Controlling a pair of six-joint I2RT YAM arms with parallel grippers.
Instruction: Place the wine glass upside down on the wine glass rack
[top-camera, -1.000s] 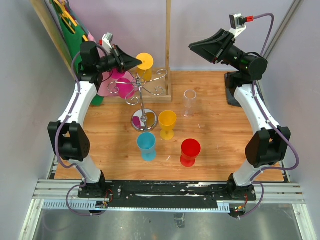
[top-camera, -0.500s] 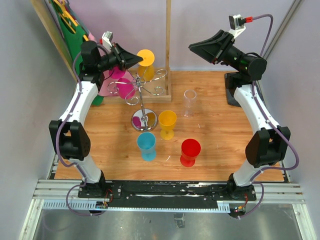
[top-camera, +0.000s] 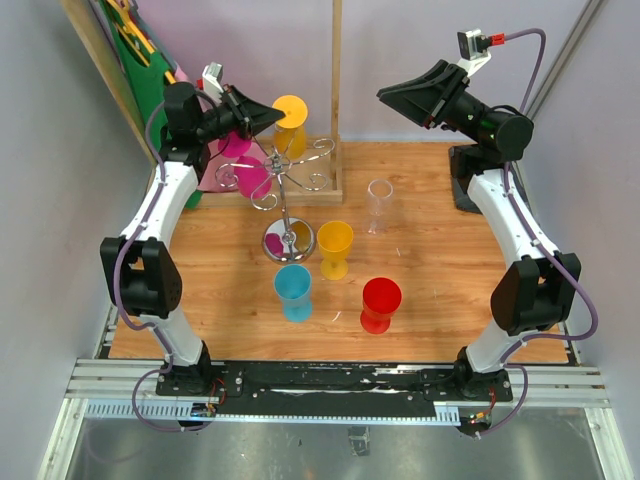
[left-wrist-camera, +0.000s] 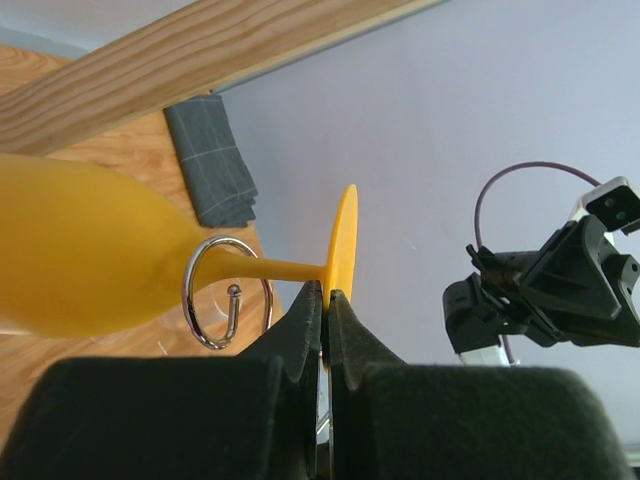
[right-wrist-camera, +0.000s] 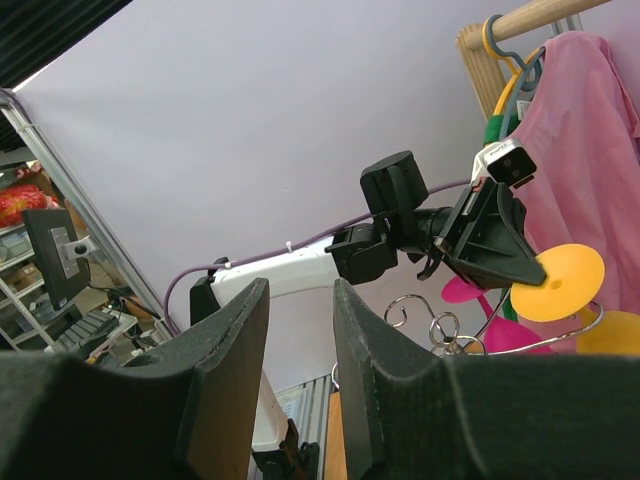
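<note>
Left gripper (left-wrist-camera: 328, 298): jaws pinched tight on the foot rim of the yellow plastic wine glass (left-wrist-camera: 90, 250). Glass inverted, foot up, bowl down, long axis steep, over the far curled arms of the silver wire rack (top-camera: 287, 190). Stem meets 1 wire loop (left-wrist-camera: 226, 291); inside or beside, unclear. Wooden post (top-camera: 336, 90) just right of it. Pink glass (top-camera: 247, 175) hangs on the rack's left side. Right gripper (top-camera: 384, 95): part open, empty, raised, well apart.
</note>
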